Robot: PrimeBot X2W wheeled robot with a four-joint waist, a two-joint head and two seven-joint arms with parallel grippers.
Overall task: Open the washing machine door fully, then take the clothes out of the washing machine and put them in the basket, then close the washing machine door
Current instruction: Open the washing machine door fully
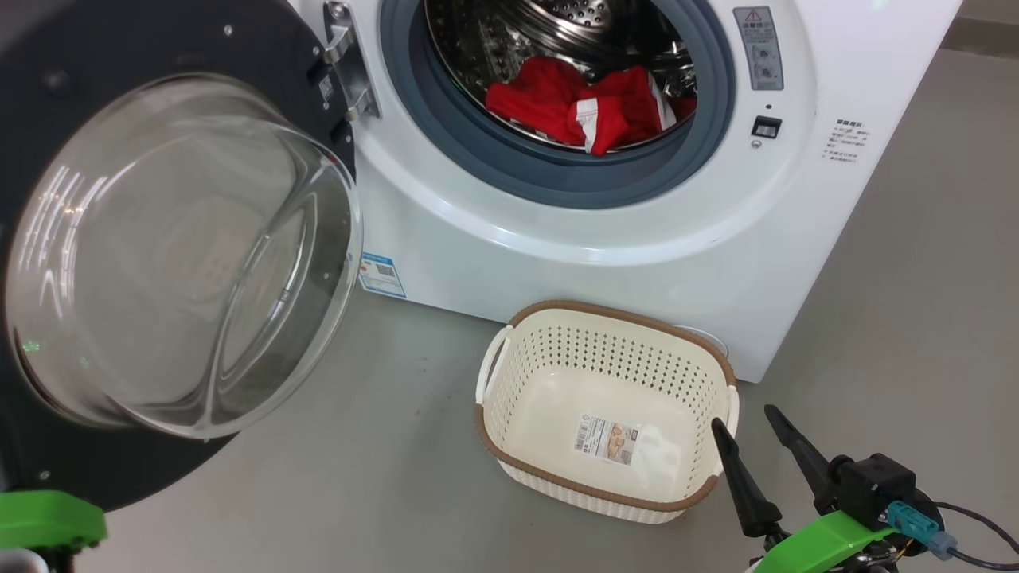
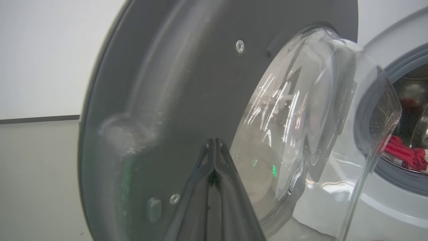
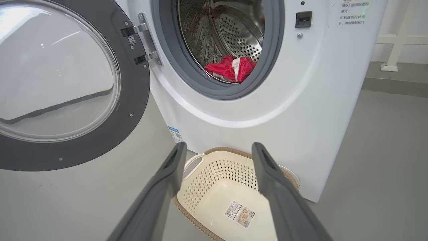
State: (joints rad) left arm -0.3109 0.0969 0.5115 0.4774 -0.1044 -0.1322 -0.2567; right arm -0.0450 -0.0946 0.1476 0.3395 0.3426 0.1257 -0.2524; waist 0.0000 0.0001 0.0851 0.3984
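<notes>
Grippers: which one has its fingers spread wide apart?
The right gripper, near the basket; the left gripper has its fingers pressed together.
</notes>
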